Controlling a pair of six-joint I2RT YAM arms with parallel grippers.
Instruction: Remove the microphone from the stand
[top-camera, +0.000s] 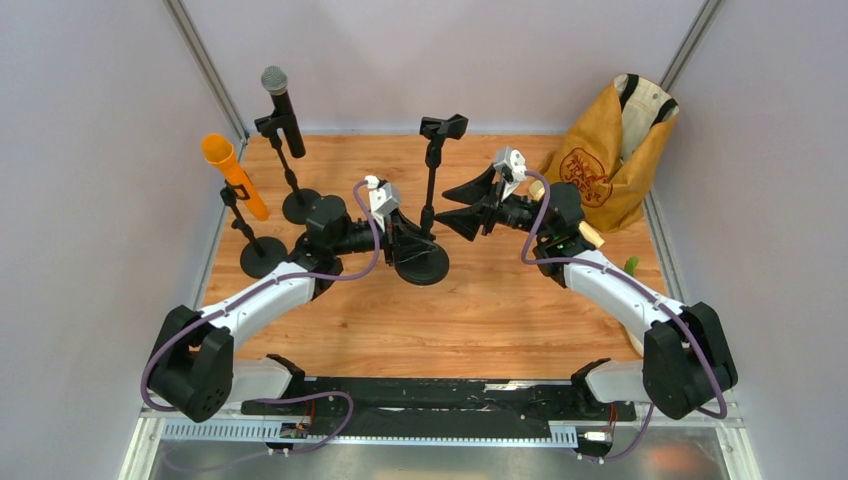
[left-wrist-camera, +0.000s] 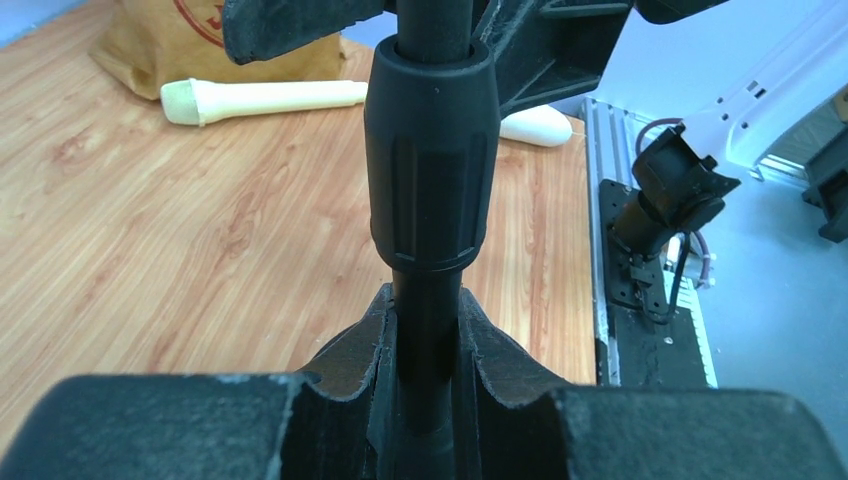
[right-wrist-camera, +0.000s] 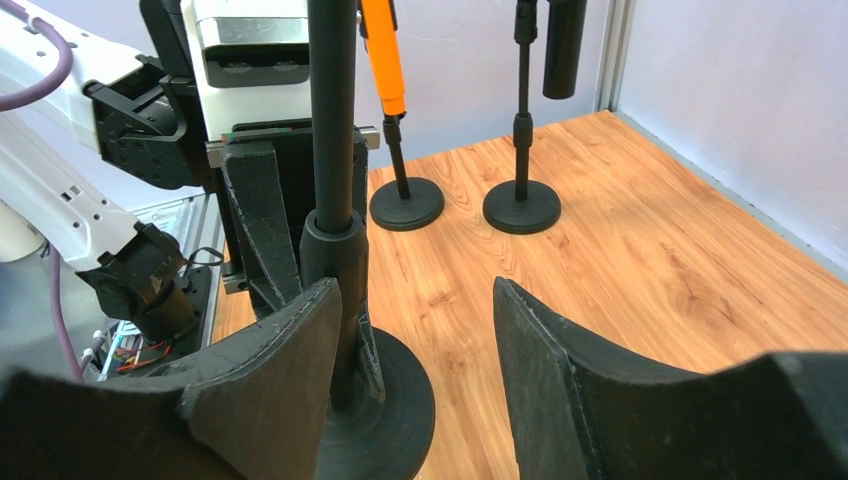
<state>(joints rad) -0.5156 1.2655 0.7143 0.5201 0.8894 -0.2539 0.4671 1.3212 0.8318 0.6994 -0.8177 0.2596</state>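
top view, stand: the middle black microphone stand with the round base (top-camera: 432, 195) has an empty clip on top, nothing sitting in it.
top view, mic: the cream-coloured handheld microphone (top-camera: 592, 236) seems to be lying on the wooden surface (top-camera: 480, 320) just beside the brown paper bag (top-camera: 600, 170). It's mostly hidden under the right arm.
top view, others: the orange microphone (top-camera: 232, 172) and the black microphone with the grey mesh head (top-camera: 281, 108) are both up in their own stands at the far left, well apart from either claw.
left wrist, left claw: the left claw (left-wrist-camera: 425, 400) is pinching the middle stand's pole just under the ribbed black collar (left-wrist-camera: 432, 160), with a finger touching each side.
left wrist, mic: much clearer here, the cream one is flat on the wood near the bag, well apart from its stand.
right wrist, right claw: the right claw (right-wrist-camera: 412, 300) is spread with nothing between the fingers. The pole sits just outside one finger, not in the gap.
step: my read is that the cream mic is off and set down, so this is the letting-go part, with the left arm only steadying the stand.
next move: probably ease the left claw off the pole without tipping the stand, and pull the right arm back without nudging the mic under it.
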